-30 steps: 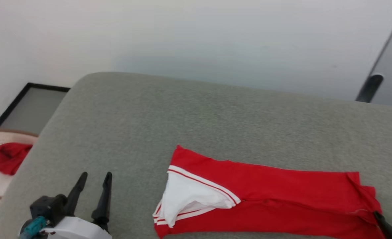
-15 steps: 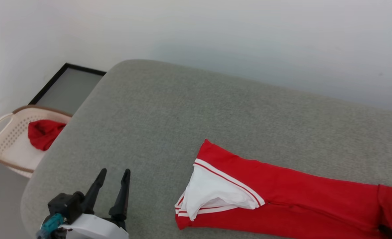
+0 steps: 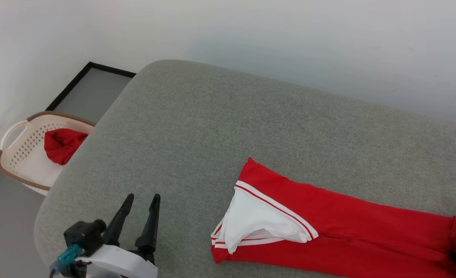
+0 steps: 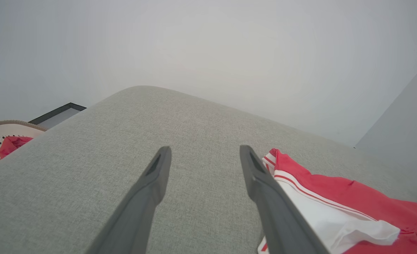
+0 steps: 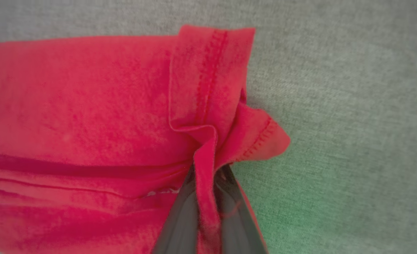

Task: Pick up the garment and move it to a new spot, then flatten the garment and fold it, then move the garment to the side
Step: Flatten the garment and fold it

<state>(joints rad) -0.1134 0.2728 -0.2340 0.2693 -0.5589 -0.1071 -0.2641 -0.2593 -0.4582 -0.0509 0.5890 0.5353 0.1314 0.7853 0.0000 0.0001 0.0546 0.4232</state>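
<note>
Left gripper (image 3: pixel 143 197) parted, right gripper (image 5: pixel 207 171) clamped

The garment (image 3: pixel 340 227) lies on the cushion (image 3: pixel 212 116), right of the fingers of the left gripper (image 3: pixel 143 197) and apart from them. Its right end is pinched between the fingers of the right gripper (image 5: pixel 208 171). Left of the left fingers, off the cushion, a laundry basket (image 3: pixel 8 135) holds a cloth (image 3: pixel 62 144).

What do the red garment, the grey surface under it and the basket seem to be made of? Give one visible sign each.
The garment: soft matte knit, likely cotton-like; it creases, with a stitched hem. The grey surface: matte woven upholstery cloth; fine weave shows. The basket: probably moulded plastic, cream; rows of holes, brown rim.
</note>
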